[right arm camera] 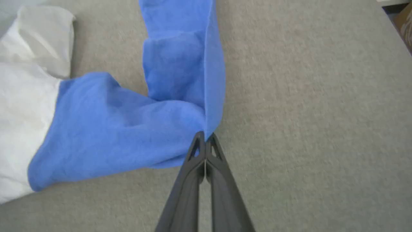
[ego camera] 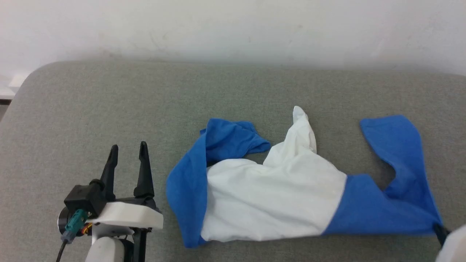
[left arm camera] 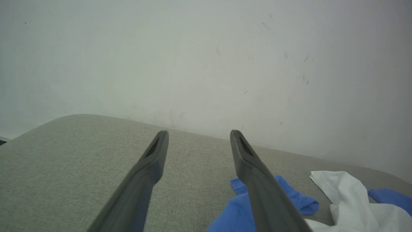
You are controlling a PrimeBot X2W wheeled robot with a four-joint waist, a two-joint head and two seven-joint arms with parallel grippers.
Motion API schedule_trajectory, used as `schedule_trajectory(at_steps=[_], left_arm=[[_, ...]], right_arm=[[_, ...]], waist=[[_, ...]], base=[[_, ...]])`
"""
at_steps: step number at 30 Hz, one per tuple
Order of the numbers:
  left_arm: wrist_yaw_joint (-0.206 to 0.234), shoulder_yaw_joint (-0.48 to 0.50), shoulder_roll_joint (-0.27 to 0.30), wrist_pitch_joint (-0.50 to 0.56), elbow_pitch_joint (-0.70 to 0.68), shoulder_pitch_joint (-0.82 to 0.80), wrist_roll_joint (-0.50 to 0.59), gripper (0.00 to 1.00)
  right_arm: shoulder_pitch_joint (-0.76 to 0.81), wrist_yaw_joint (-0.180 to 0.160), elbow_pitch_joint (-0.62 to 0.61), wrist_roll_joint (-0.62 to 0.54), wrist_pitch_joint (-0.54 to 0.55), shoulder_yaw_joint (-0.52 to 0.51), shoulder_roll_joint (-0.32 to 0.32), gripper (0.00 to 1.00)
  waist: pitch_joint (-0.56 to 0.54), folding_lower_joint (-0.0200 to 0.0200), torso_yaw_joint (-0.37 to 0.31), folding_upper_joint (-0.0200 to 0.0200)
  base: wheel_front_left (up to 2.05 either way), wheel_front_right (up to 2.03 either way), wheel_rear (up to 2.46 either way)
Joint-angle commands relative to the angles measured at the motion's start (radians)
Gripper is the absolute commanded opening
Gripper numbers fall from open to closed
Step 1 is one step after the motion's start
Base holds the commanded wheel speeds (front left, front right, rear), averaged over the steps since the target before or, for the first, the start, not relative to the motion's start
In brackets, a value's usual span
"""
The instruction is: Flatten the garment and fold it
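a grey woven-cloth surface point(ego camera: 91, 109) with a rounded far-left corner carries everything. the garment point(ego camera: 269, 203) lies rumpled across its middle and right side: a white body between two blue sleeves, with one white flap pointing toward the far edge.

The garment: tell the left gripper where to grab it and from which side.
Probably the blue fold at the left end of the garment, near its front corner, coming in low from the robot's left. That edge lies nearest the open left gripper. It also sits opposite the blue corner the right gripper is shut on, so pulling apart should spread the cloth.
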Motion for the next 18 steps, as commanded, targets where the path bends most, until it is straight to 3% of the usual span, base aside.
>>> schedule_trajectory(at_steps=[1,5,9,10,11,14,18], left_arm=[[-0.005,0.001,-0.001,-0.005,0.005,0.011,0.006,1.00],[-0.010,-0.005,-0.002,-0.005,0.026,0.009,0.003,1.00],[-0.017,-0.011,-0.003,-0.005,0.054,0.008,-0.006,1.00],[-0.019,-0.013,-0.004,-0.004,0.061,0.008,-0.010,1.00],[-0.021,-0.015,-0.004,-0.001,0.065,0.008,-0.014,1.00],[-0.027,-0.032,-0.007,0.039,0.072,-0.010,-0.038,1.00],[-0.044,-0.098,-0.011,0.185,0.092,-0.089,-0.077,1.00]], right_arm=[[0.021,-0.001,-0.006,-0.012,0.013,-0.007,0.005,0.00],[0.093,-0.001,-0.016,-0.088,0.113,-0.083,0.010,0.00],[0.077,-0.001,0.027,-0.086,0.089,-0.135,0.011,0.00],[0.061,-0.001,0.039,-0.059,0.071,-0.132,0.011,0.40],[0.050,-0.001,0.048,-0.045,0.053,-0.122,0.011,1.00],[0.011,-0.001,0.051,-0.018,-0.031,-0.116,0.011,1.00],[-0.040,-0.001,0.045,-0.051,-0.138,-0.154,0.011,1.00]], waist=[[-0.010,0.0002,-0.009,0.0000],[-0.016,0.0002,-0.008,0.0000],[-0.020,0.0002,-0.004,0.0000],[-0.022,0.0002,-0.005,0.0000],[-0.024,0.0002,-0.008,0.0000],[-0.030,0.0002,-0.015,0.0000],[-0.032,0.0002,-0.023,0.0000]], base=[[0.00,0.00,0.00],[0.00,0.00,0.00],[0.00,0.00,0.00],[0.00,0.00,0.00],[0.00,0.00,0.00],[0.00,0.00,0.00],[0.00,0.00,0.00]])
